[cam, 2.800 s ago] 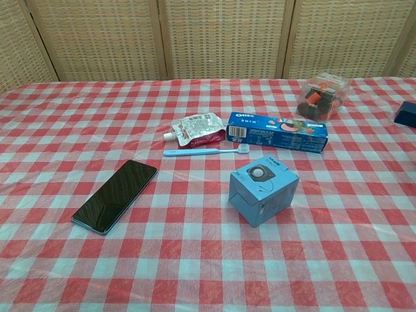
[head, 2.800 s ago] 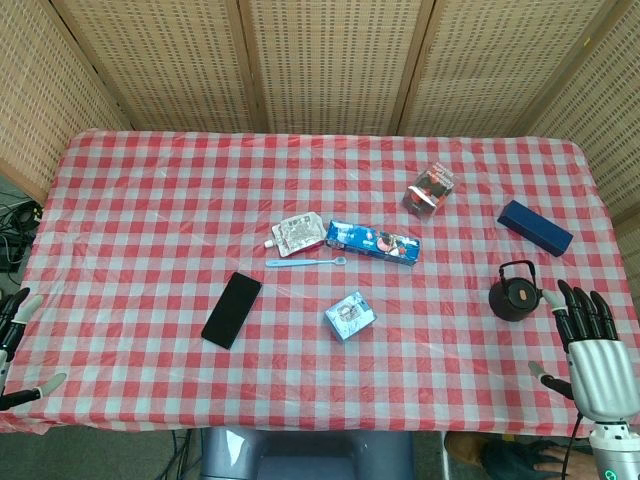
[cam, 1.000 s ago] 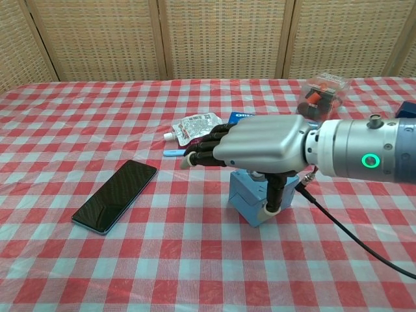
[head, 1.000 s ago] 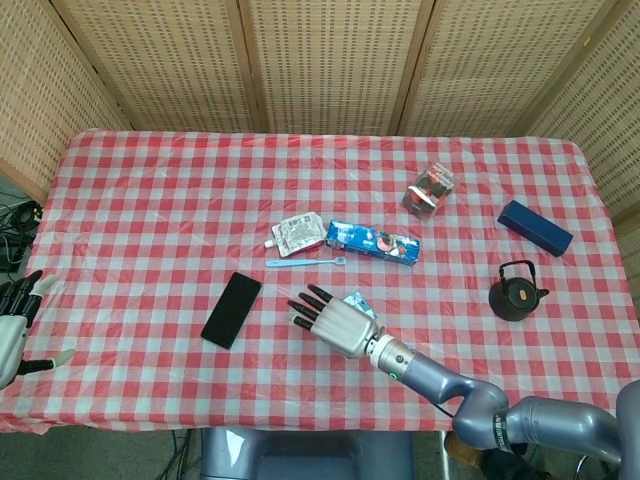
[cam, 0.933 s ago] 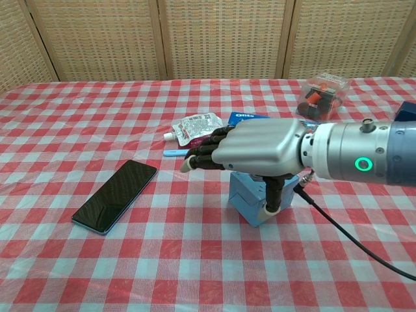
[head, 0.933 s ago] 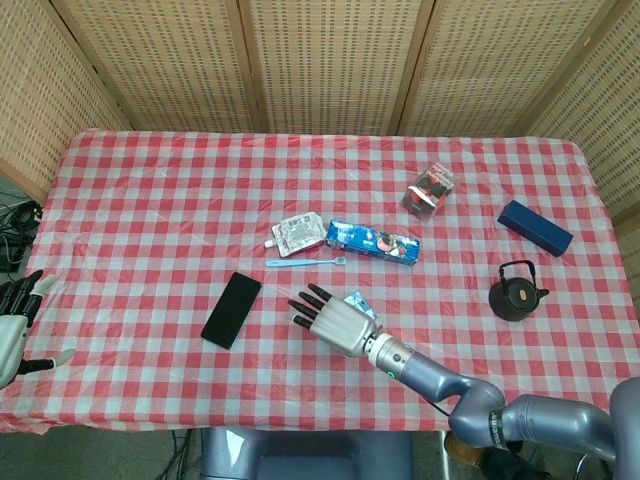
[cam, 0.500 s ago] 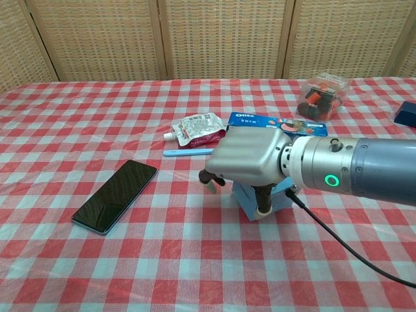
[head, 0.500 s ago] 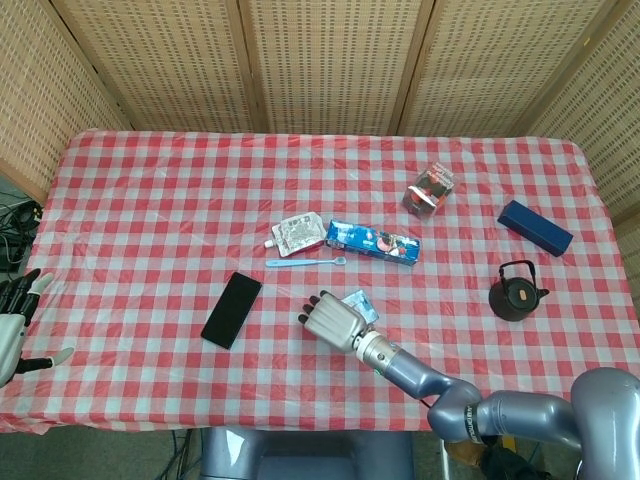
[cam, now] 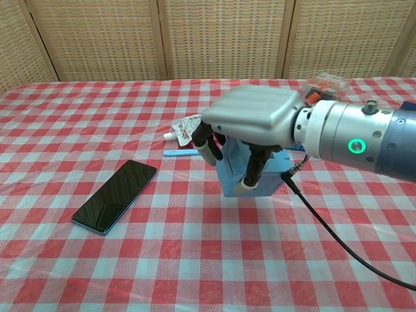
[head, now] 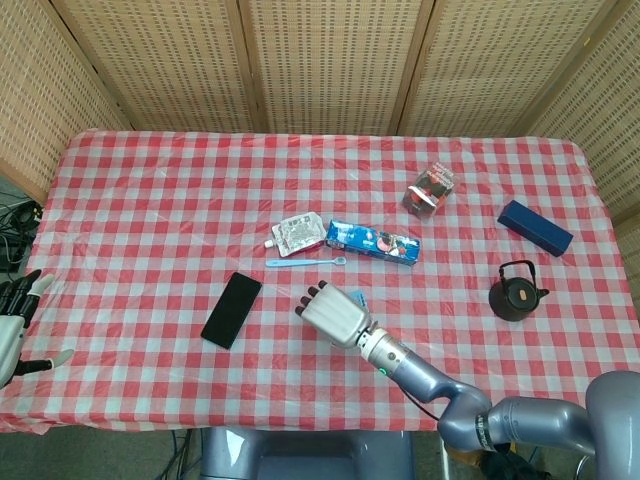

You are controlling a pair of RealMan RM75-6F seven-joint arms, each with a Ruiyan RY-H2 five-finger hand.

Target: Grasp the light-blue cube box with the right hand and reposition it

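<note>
The right hand (cam: 250, 133) had the box (cam: 250, 170) in its grip, fingers (cam: 207, 148) curled down over the left side and thumb pressed on the front. And what a small thing it was: a light-blue cardboard cube, printed pale faces, mostly buried under the grey metal palm. In the chest view it hung tilted, its lower edge seemingly just clear of the cloth (cam: 195, 260), though contact was hard to judge. From the head view only a sliver of blue (head: 357, 298) peeked out past the hand (head: 331, 312), near the middle of the table's front half.

The left hand (head: 14, 320) sat off the table's left edge, fingers spread, holding nothing.

Beside the box, to the left, lay the phone (head: 231, 309), flat and dark. Behind it were the toothbrush (head: 304, 262), the pouch (head: 296, 232) and the biscuit pack (head: 372, 242). Farther right stood the teapot (head: 516, 291), the navy case (head: 535, 227) and the clear tub (head: 430, 187).
</note>
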